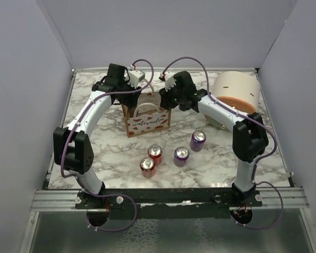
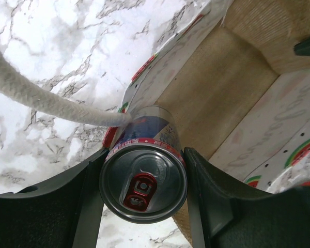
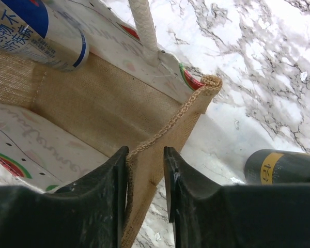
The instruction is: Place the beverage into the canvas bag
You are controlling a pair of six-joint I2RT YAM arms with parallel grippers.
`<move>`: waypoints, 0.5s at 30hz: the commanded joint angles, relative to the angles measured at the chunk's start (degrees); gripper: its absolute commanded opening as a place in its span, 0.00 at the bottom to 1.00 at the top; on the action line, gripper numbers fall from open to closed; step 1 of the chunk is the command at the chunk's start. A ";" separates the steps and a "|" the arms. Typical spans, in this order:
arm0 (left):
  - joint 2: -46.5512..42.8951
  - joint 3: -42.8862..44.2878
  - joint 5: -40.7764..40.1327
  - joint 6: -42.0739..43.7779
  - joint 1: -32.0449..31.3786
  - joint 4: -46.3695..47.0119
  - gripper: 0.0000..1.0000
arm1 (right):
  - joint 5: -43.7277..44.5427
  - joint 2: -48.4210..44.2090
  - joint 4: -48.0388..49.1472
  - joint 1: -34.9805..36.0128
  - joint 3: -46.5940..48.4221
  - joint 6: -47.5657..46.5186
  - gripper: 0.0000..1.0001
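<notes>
- Currently, left gripper [image 2: 146, 155]: closed around a beverage can [image 2: 142, 183], one finger pressed on each side of its body, with the pull-tab end facing my wrist camera.
- Beverage can, location: held aloft at the mouth of the canvas bag [image 1: 147, 121]. Its lower end hangs over the bag's rim beside a white rope handle [image 2: 41, 95]. I cannot tell whether it brushes the rim. My right wrist view shows it above the tan interior, not resting on the bag's floor.
- Right gripper [image 3: 144, 155]: partly open, closing on the bag's stitched side wall between its fingers. As I read it, this is to keep the mouth open.
- Canvas bag: upright at the far middle of the marble table [image 1: 116, 158], with nothing inside as far as I can see.
- Also listed: four loose cans [image 1: 181, 155] standing in front of the bag, and a domed container [image 1: 234, 92] at far right.
- Progress, my judgement: the can is picked up and brought to the bag. Left to do: grip the bag's wall, lower the can inside, release it, and let go of the wall.
</notes>
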 commanded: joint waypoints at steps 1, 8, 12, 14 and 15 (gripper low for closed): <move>0.24 2.85 -5.74 2.52 -0.74 -0.69 0.00 | 2.11 -2.51 1.74 0.19 -2.06 0.11 0.30; 3.09 3.64 -9.49 5.33 -1.04 -3.43 0.00 | 3.25 -4.42 2.57 0.21 -3.42 -0.19 0.11; 4.22 3.62 -9.03 6.32 -1.17 -3.58 0.00 | 3.35 -4.83 2.77 0.20 -3.88 -0.28 0.01; 4.67 3.46 -7.73 7.02 -1.16 -3.36 0.00 | 2.86 -4.96 2.93 0.21 -4.21 -0.25 0.01; 4.89 3.44 -6.96 7.27 -1.18 -3.20 0.00 | 2.44 -4.98 3.07 0.21 -4.42 -0.23 0.01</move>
